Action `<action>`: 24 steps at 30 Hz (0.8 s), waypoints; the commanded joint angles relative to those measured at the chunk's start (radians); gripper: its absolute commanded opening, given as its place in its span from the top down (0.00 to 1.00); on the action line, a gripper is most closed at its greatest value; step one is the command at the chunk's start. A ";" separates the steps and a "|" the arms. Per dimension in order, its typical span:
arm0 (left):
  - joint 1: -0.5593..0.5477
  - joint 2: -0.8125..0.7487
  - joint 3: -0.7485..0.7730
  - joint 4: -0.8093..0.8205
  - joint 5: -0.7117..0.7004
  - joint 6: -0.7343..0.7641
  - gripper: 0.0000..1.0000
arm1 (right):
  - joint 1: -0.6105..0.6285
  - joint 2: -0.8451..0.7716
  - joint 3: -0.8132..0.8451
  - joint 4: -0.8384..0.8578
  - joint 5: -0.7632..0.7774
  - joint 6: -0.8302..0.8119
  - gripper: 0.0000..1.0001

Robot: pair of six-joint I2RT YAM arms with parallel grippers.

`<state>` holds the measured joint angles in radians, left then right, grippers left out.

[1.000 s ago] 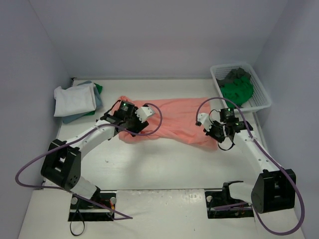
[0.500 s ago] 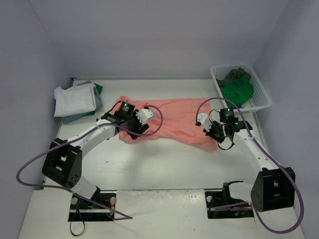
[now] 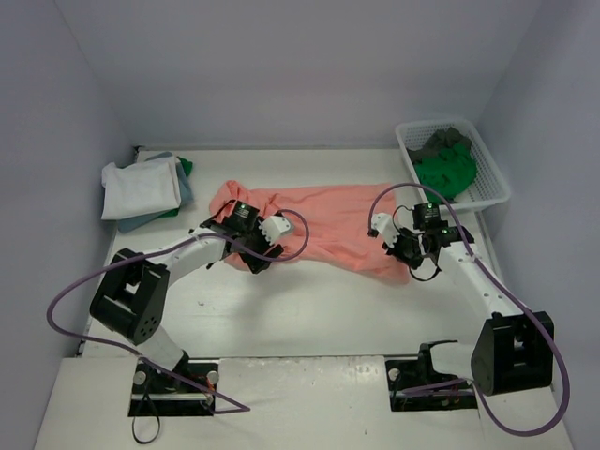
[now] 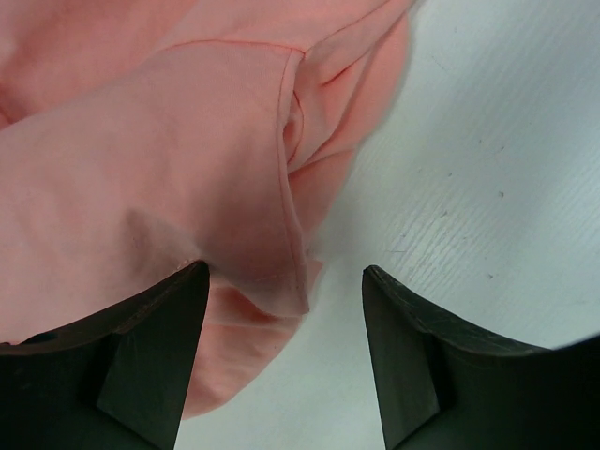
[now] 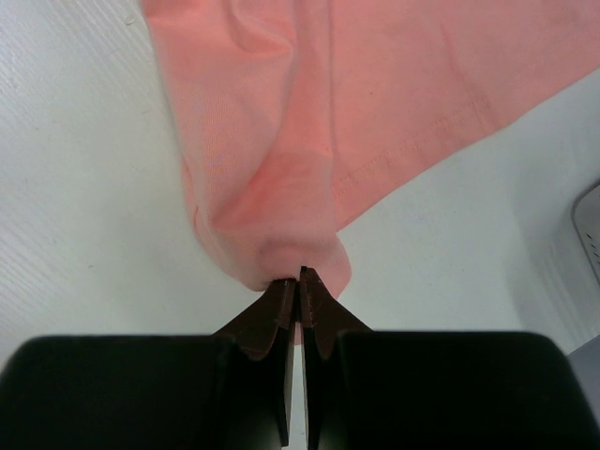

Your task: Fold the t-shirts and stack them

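Both arms at the salmon pink cloth t-shirt point(image 3: 328, 225)!
The left gripper point(image 4: 283, 274) gapes wide over its left end; the right gripper point(image 5: 300, 279) pinches its right corner, jaws clamped tight.

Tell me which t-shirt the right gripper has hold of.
The salmon pink t-shirt, spread across mid-table; the right gripper pinches its edge. The rest lie in the folded stack or the basket.

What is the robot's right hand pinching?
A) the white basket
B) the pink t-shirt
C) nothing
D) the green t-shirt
B: in the right wrist view, the right gripper is shut on a bunched edge of the salmon pink t-shirt.
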<state>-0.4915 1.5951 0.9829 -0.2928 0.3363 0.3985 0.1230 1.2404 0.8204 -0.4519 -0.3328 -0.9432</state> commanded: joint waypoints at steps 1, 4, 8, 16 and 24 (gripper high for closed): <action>-0.012 0.009 0.005 0.084 -0.016 -0.020 0.39 | -0.010 0.002 0.008 0.019 -0.026 -0.008 1.00; -0.015 0.012 -0.012 0.135 -0.052 -0.032 0.40 | -0.013 0.008 0.006 0.021 -0.035 -0.006 1.00; -0.016 -0.010 -0.018 0.178 -0.118 -0.043 0.70 | -0.014 0.014 -0.001 0.021 -0.046 -0.003 1.00; -0.018 -0.093 -0.027 0.198 -0.180 -0.041 0.90 | -0.014 0.011 -0.004 0.024 -0.058 0.001 1.00; -0.016 -0.179 0.104 -0.064 -0.117 0.028 1.00 | -0.014 -0.001 -0.013 0.024 -0.057 -0.005 1.00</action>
<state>-0.5034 1.5002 0.9745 -0.2531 0.1867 0.3836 0.1120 1.2541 0.8085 -0.4446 -0.3656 -0.9436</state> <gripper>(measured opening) 0.016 0.006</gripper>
